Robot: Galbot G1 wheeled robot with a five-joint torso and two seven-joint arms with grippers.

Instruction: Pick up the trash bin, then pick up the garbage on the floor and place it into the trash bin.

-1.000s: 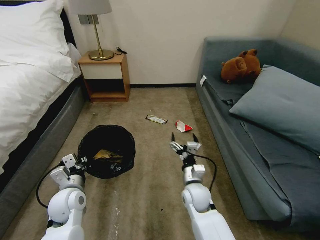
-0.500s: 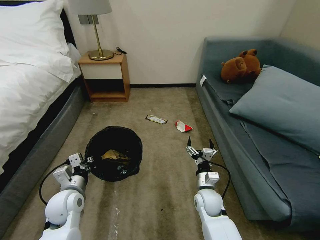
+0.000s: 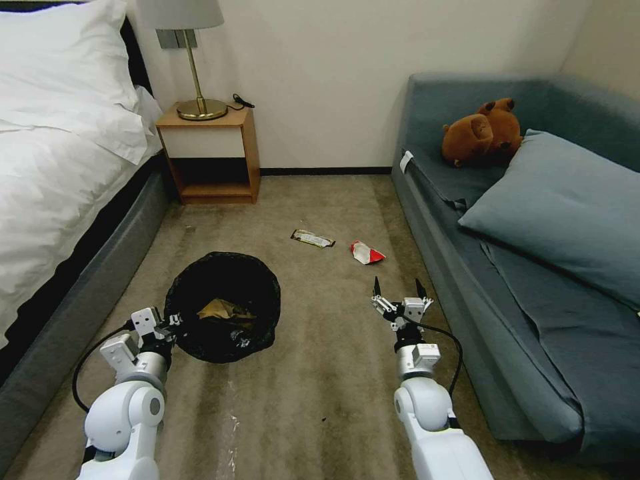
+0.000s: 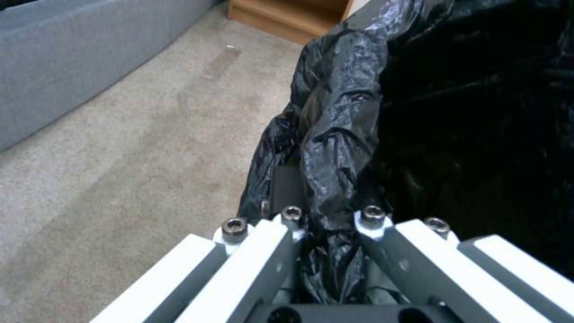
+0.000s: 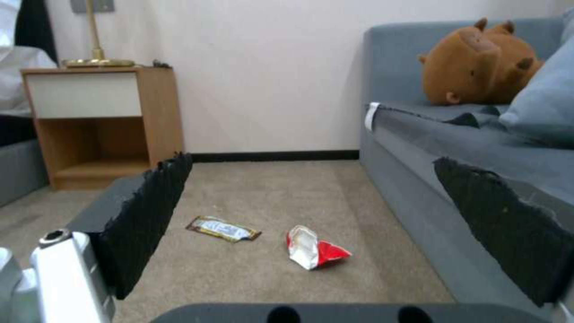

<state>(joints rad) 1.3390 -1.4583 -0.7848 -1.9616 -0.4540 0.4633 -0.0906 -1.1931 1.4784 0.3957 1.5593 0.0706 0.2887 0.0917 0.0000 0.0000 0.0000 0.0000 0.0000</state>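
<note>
Bedroom floor between bed and sofa, as I see it from the head camera.

To my left a bed (image 3: pixel 60 173) with white linen; against the far wall a wooden nightstand (image 3: pixel 210 157) carrying a brass lamp (image 3: pixel 193 63). To my right a grey-blue sofa (image 3: pixel 467 267) holds a matching pillow (image 3: pixel 567 207) and a brown plush toy (image 3: pixel 483 133). Beige carpet (image 3: pixel 320 373) runs between.

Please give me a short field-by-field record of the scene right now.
left gripper: shut on the trash bin rim
right gripper: open, well above the carpet, facing the litter
in bin: crumpled brown paper
on floor: red-white wrapper, brown-yellow snack wrapper
surroundings: bed on the left, sofa on the right, nightstand by the wall
</note>
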